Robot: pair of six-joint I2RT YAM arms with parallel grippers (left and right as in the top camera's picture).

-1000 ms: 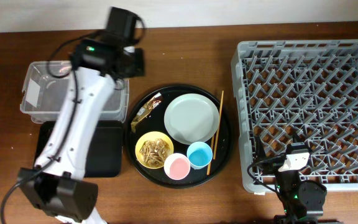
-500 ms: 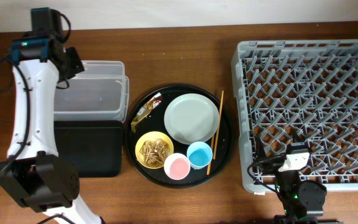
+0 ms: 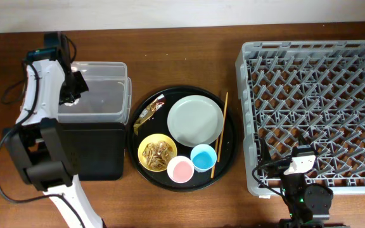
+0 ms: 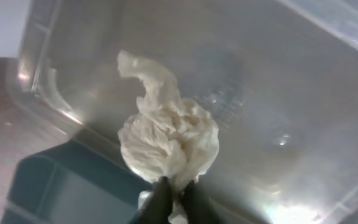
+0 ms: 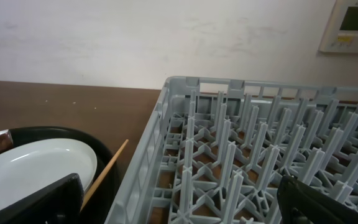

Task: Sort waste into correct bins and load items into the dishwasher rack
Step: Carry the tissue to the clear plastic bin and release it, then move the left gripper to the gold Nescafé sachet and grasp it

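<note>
Crumpled white tissue (image 4: 169, 140) hangs inside the clear tub (image 4: 278, 93), its lower tail pinched between the near-closed dark fingertips of the left gripper (image 4: 174, 199). The tub's floor shows behind it, and I cannot tell whether the tissue touches it.

Seen from overhead, with 12 o'clock toward the far wall, the left arm reaches over the tub's 9 o'clock edge. The shallow black tray (image 3: 97, 152) lies touching the tub at its 6 o'clock side.

Just beside both, at 3 o'clock, is the round black tray (image 3: 230, 136). On it:
- a yellow bowl (image 3: 143, 147) of food scraps (image 3: 158, 152) at 8 o'clock
- a pink cup (image 3: 180, 170) at 6 o'clock
- a blue cup (image 3: 203, 157) at 5 o'clock
- a gold-brown wrapper (image 3: 148, 113) at 10 o'clock
- a pale green plate (image 3: 196, 120) at 1 o'clock
- chopsticks (image 3: 220, 133) along the 3 o'clock edge

Farther toward 3 o'clock stands the grey dishwasher rack (image 3: 248, 126). At its 6 o'clock rim the right gripper (image 5: 185, 205) is spread wide and holds nothing.
</note>
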